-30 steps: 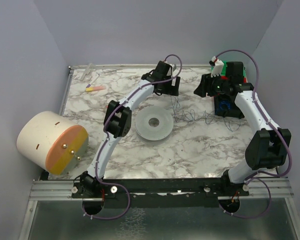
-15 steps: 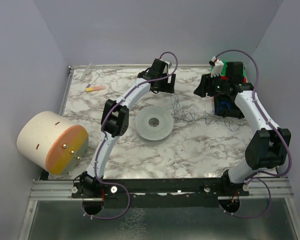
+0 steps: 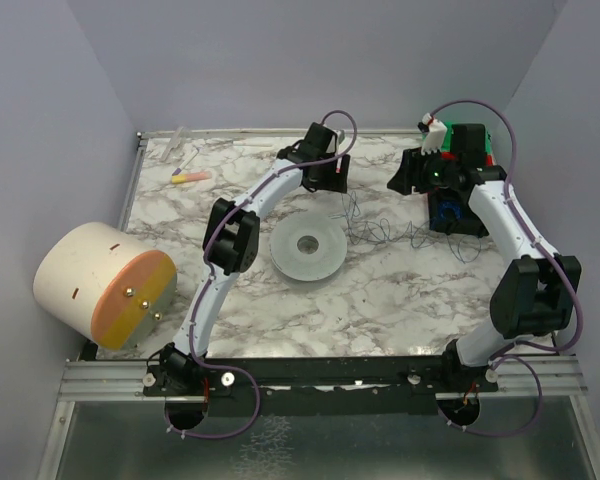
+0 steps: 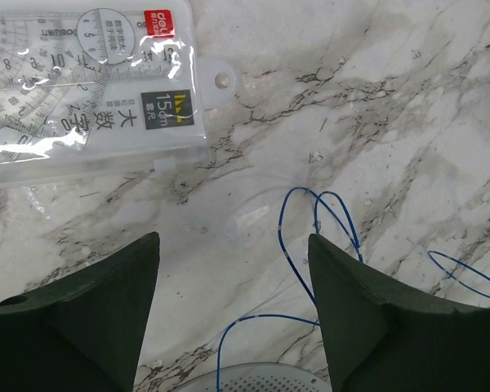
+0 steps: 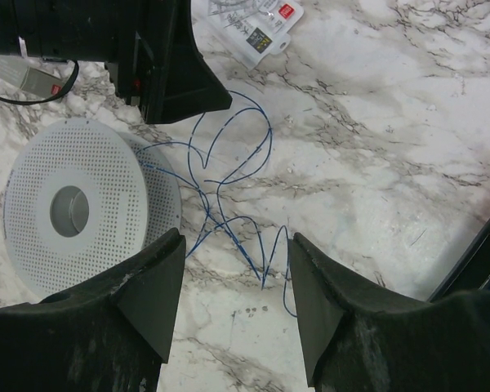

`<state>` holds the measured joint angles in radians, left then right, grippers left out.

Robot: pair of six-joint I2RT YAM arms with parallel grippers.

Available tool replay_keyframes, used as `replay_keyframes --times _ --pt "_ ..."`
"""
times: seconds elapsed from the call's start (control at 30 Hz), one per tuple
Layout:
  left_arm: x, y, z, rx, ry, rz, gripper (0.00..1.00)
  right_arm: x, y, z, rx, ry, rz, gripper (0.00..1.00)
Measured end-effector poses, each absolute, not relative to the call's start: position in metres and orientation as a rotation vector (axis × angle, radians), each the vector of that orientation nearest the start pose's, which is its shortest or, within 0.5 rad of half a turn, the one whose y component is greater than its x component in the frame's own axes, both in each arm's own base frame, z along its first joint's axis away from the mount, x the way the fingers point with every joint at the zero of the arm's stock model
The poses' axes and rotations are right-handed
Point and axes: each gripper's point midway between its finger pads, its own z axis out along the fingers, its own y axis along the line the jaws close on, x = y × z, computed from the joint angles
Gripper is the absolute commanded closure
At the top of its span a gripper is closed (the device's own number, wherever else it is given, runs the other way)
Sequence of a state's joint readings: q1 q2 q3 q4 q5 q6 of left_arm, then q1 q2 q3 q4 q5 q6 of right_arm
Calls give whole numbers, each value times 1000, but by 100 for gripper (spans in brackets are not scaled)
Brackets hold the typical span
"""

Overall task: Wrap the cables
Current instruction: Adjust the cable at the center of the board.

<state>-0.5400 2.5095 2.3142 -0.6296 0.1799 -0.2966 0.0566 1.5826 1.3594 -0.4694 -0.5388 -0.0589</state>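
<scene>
The cable (image 3: 380, 228) is a very thin blue-dark wire lying in loose loops on the marble table, right of a white perforated spool (image 3: 308, 247). My left gripper (image 3: 330, 183) hovers behind the spool, open and empty. In the left wrist view its gripper (image 4: 233, 249) frames bare marble, with cable loops (image 4: 314, 224) beside the right finger and the spool's rim (image 4: 261, 378) at the bottom. My right gripper (image 3: 400, 183) is open and empty. In the right wrist view the gripper (image 5: 233, 249) hangs above the cable's end kinks (image 5: 229, 167), with the spool (image 5: 73, 204) to the left.
A clear ruler-set packet (image 4: 90, 82) lies behind the left gripper and also shows in the right wrist view (image 5: 257, 24). A big cream cylinder with an orange face (image 3: 100, 285) sits far left. A pink-yellow item (image 3: 190, 177) lies back left. A blue-black box (image 3: 455, 212) and a green block (image 3: 472, 140) are back right.
My left gripper has moved only slightly. The right arm, the spool and the cable have not moved.
</scene>
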Motion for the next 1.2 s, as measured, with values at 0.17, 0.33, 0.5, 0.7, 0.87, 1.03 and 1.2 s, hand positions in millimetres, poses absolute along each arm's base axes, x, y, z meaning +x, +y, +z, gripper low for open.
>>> replay_keyframes --times 0.17,0.33,0.5,0.7,0.87,1.03,1.2 --pt "504 -366 75 414 2437 -626 32 418 112 201 -411 2187 607 42" --pt "497 -374 72 438 2440 -639 47 418 112 201 -411 2187 608 42" --pt "494 -378 70 447 2444 -641 62 418 112 201 -412 2187 608 42" --pt "496 -378 68 445 2444 -630 100 418 112 201 -411 2187 608 42" --pt "505 -381 79 469 2395 -616 100 418 112 201 -413 2186 607 42" --pt "504 -395 109 576 2293 -649 100 416 115 202 -449 2171 624 41" --pt "468 -416 171 759 2140 -720 100 412 120 199 -492 2156 663 39"
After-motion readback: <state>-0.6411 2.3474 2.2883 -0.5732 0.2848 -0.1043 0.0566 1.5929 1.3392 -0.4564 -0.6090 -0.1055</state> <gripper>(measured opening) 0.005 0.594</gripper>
